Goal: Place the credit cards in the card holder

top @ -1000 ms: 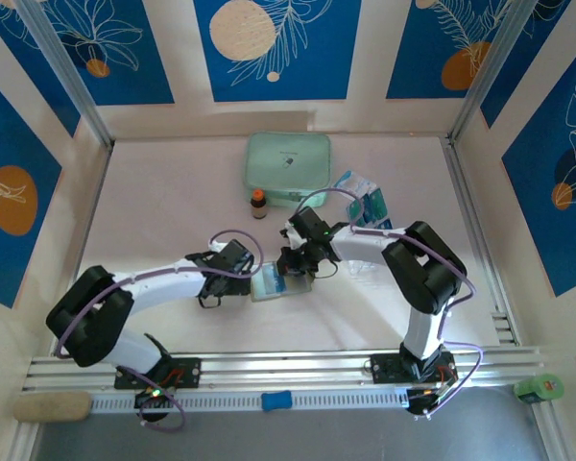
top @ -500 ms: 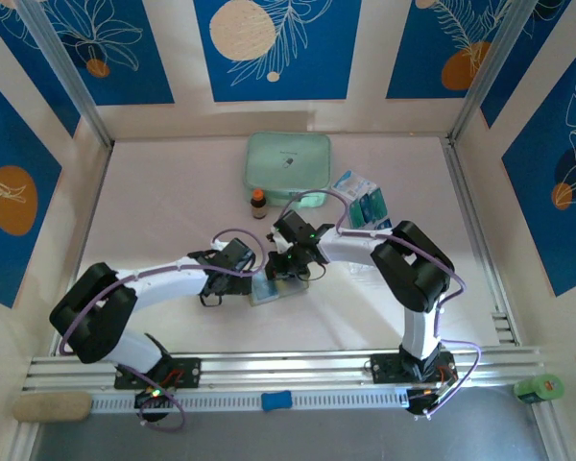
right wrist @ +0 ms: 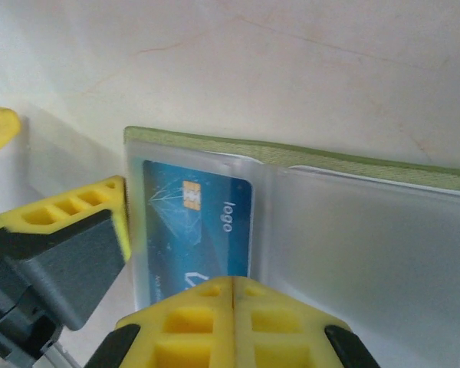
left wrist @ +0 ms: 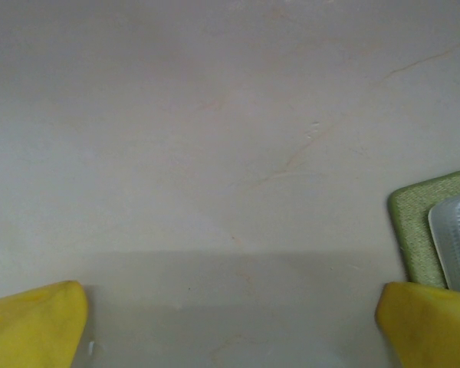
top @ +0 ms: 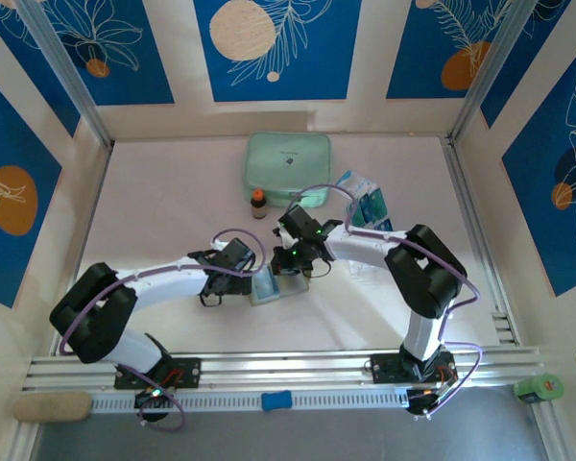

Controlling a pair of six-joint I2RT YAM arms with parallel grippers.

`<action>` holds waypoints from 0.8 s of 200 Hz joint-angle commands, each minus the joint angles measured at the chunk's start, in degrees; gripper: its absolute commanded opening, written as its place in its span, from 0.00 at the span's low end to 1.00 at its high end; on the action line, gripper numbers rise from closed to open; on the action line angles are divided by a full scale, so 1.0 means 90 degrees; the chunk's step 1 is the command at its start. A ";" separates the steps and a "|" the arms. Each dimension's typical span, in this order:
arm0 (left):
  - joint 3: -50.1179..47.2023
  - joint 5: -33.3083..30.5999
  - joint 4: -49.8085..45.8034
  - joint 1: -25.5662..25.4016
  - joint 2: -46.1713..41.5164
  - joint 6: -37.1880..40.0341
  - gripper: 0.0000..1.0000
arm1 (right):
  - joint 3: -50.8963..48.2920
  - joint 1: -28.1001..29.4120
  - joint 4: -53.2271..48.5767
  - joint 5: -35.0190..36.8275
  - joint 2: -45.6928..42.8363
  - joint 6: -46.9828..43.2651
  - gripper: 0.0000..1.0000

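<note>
Top external view: compared with a second ago, the card holder (top: pixel 267 286) sits slightly further left and looks narrower. There's plenty of bare table (top: pixel 163 202) left of the holder. The right gripper (right wrist: pixel 234 303) is clenched empty, its tips on the holder's pocket over a blue credit card (right wrist: pixel 199 222). The left gripper (left wrist: pixel 230 326) is spread wide and empty, just beside the holder's edge.

The left arm (top: pixel 163 281) and right arm (top: pixel 365 247) are showing white links, black joints, looping purple cables (top: pixel 232 233); yellow, hollow-celled fingers (right wrist: pixel 188 322) are tipping the right gripper (right wrist: pixel 231 284).
</note>
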 commanded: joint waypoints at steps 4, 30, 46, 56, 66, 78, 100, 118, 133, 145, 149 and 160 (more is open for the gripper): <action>-0.0090 0.0109 0.0238 0.0064 0.0226 0.0048 1.00 | 0.0099 0.0015 -0.0232 0.0119 0.0237 -0.0049 0.00; -0.0093 0.0097 0.0252 0.0063 0.0234 0.0062 1.00 | 0.0126 0.0037 -0.0193 0.0069 0.0374 -0.0041 0.00; -0.0093 0.0100 0.0263 0.0062 0.0245 0.0060 1.00 | 0.0147 0.0059 -0.0172 0.0023 0.0457 -0.0039 0.00; -0.0093 0.0102 0.0278 0.0062 0.0252 0.0057 1.00 | 0.0175 0.0081 -0.0179 0.0007 0.0497 -0.0030 0.00; -0.0093 0.0107 0.0282 0.0062 0.0270 0.0063 1.00 | 0.0185 0.0112 -0.0180 0.0005 0.0516 -0.0029 0.00; -0.0093 0.0113 0.0289 0.0062 0.0281 0.0063 1.00 | 0.0196 0.0156 -0.0190 0.0005 0.0523 -0.0029 0.00; -0.0074 0.0119 0.0318 0.0068 0.0312 0.0080 1.00 | 0.0240 0.0243 -0.0243 0.0015 0.0538 -0.0019 0.00; -0.0073 0.0121 0.0331 0.0062 0.0334 0.0082 1.00 | 0.0315 0.0334 -0.0325 0.0086 0.0572 -0.0041 0.00; -0.0074 0.0122 0.0336 0.0062 0.0333 0.0078 1.00 | 0.0416 0.0444 -0.0458 0.0191 0.0614 -0.0083 0.00; -0.0079 0.0129 0.0340 0.0067 0.0338 0.0077 0.99 | 0.0502 0.0532 -0.0563 0.0308 0.0652 -0.0125 0.00; -0.0078 0.0129 0.0340 0.0067 0.0335 0.0082 1.00 | 0.0531 0.0563 -0.0591 0.0333 0.0668 -0.0136 0.00; -0.0090 0.0124 0.0342 0.0062 0.0331 0.0082 1.00 | 0.0584 0.0633 -0.0648 0.0368 0.0704 -0.0165 0.00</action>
